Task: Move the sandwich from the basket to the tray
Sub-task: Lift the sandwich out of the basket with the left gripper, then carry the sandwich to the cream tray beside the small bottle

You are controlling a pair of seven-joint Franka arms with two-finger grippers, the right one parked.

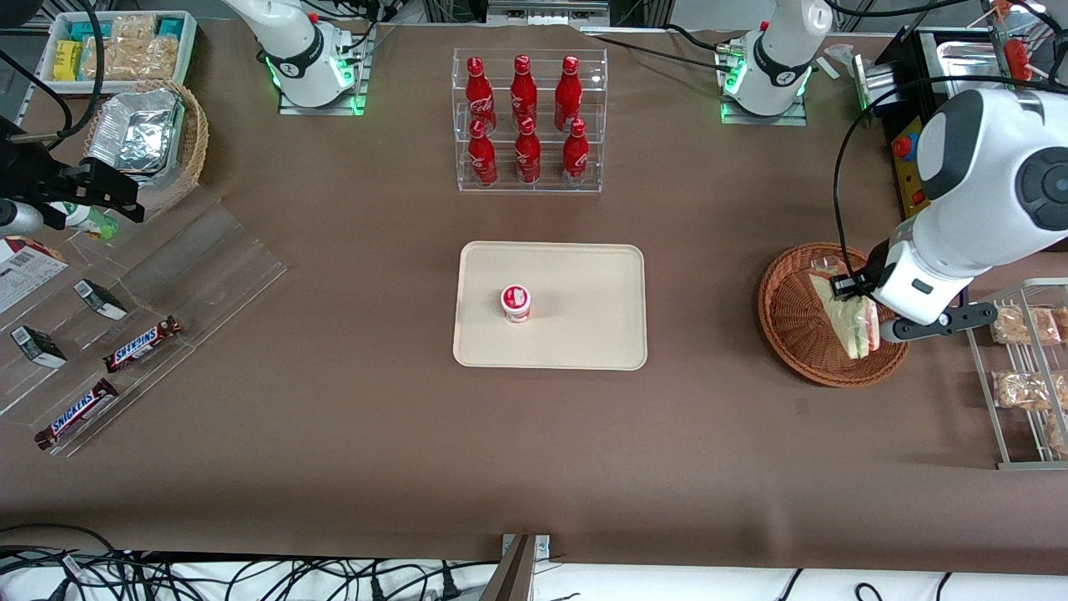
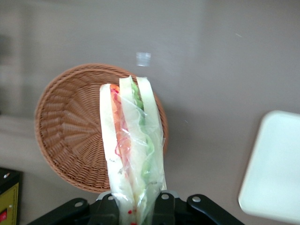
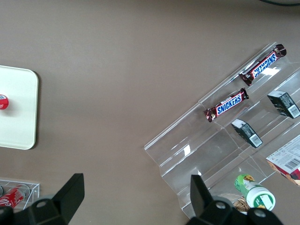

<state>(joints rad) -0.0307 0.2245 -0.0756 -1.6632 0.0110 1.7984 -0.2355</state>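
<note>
One sandwich [image 2: 131, 154] pinched in claw [image 2: 136, 206] | apparently lifted above basket [image 1: 793, 325] | tray [image 1: 584, 334] well apart

A brown-covered table [image 1: 350, 434] fills the scene under even light.

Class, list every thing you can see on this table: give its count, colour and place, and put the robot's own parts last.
sandwich: 1, white with green and red filling, held above the basket
basket: 1, reddish-brown, toward the working arm's end
tray: 1, cream, mid-table
cup: 1, white and red, on the tray
bottles: 6, red, in a clear rack
Snickers bars: 2, brown, on a clear stand
gripper: 1, black fingers shut on the sandwich
</note>
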